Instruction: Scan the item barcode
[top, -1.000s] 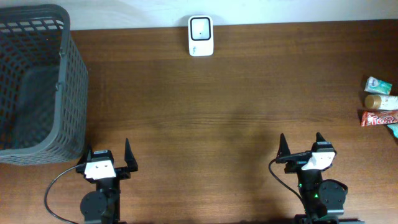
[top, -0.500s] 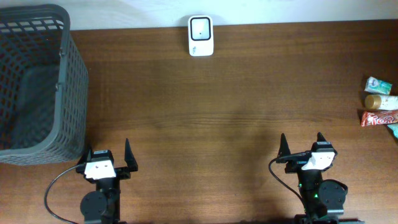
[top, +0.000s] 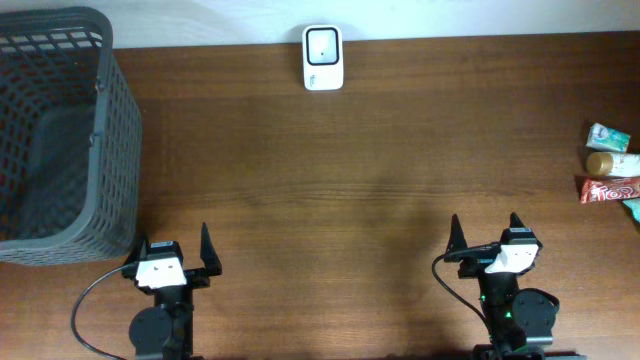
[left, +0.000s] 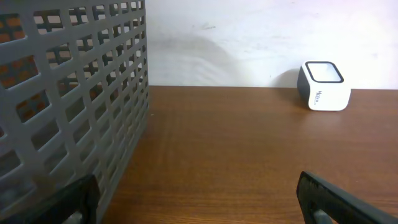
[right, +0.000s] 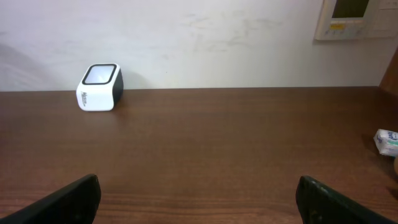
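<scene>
Red-wrapped bar (top: 610, 189) lies among packets (top: 610, 135) at the counter's (top: 380, 180) right edge. White scanner (top: 323, 58) well apart, grey basket (top: 122, 130) opposite. Left hand (top: 174, 238) and right hand (top: 484, 222) spread.

The gray mesh basket (top: 120, 140) runs off the overhead view's left edge, and the red snack wrapper (top: 610, 189) is clipped at the right, its lettering unreadable.

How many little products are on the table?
4, clustered at the far right: green-white packet, tan-capped tube, red bar, teal piece, partly cut off; more may lie outside view.
</scene>
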